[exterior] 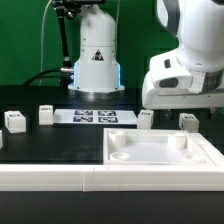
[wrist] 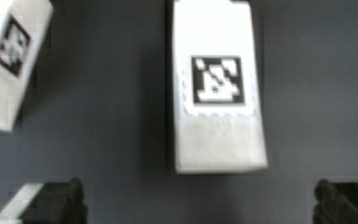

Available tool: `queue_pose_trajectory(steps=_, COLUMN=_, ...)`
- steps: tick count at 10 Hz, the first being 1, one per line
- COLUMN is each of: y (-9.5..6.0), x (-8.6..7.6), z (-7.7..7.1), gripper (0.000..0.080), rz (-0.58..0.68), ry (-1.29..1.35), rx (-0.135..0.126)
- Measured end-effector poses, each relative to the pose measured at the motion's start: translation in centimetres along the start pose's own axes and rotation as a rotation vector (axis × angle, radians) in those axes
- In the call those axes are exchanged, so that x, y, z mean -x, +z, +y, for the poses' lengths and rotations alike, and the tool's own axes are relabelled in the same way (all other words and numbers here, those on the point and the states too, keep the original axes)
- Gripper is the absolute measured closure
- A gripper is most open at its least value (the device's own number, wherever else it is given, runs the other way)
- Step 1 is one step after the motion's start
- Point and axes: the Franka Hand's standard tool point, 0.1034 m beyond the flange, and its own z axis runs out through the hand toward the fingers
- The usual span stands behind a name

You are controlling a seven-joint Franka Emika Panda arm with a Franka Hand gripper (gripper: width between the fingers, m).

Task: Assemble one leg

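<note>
The arm (exterior: 182, 72) reaches in from the exterior view's right, its bulky white wrist hanging low behind the far edge of the white panel (exterior: 160, 152). In the wrist view the gripper (wrist: 202, 203) points down with its fingers (wrist: 51, 200) spread wide and touching nothing. The leg (wrist: 220, 85) lies flat on the dark table (wrist: 114, 150) beneath, in line with the gap. A second post (wrist: 11, 60) is cut off at the picture's edge, only the fingertips show, and the exterior view hides the gripper behind the wrist.

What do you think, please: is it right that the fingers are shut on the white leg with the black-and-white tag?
Not quite: the wrist view shows the fingers wide apart, so the gripper is open and holds nothing. The white leg with the black-and-white tag lies clear of them, ungripped.
</note>
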Motion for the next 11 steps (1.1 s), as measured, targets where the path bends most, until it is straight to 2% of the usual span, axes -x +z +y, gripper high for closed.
queue_pose_trajectory(steps=1, y=0.3, x=-0.2, z=0.0, gripper=0.0151, rz=-0.026, ry=0.001, rx=0.0)
queue_pose_trajectory(steps=2, y=0.8, x=0.6, z=-0.1, gripper=0.0151, rz=-0.114, ry=0.004, rx=0.012)
queue_pose_trajectory(steps=3, y=1.4, x=0.8, z=-0.2, gripper=0.0151, rz=-0.196, ry=0.006, rx=0.02)
queue_pose_trajectory(steps=5, y=2.4, x=0.3, z=-0.3, gripper=0.0151, rz=-0.269, ry=0.014, rx=0.024)
queue_pose_trajectory(steps=7, y=3.1, x=0.3, z=-0.4, gripper=0.0151, rz=-0.266, ry=0.033, rx=0.03)
queue_pose_trajectory(steps=9, y=3.8, x=0.8, z=-0.7, gripper=0.0151, rz=-0.28, ry=0.077, rx=0.057)
queue_pose_trajectory(steps=11, y=3.8, x=0.6, z=0.0, gripper=0.0151, rz=-0.279, ry=0.08, rx=0.054)
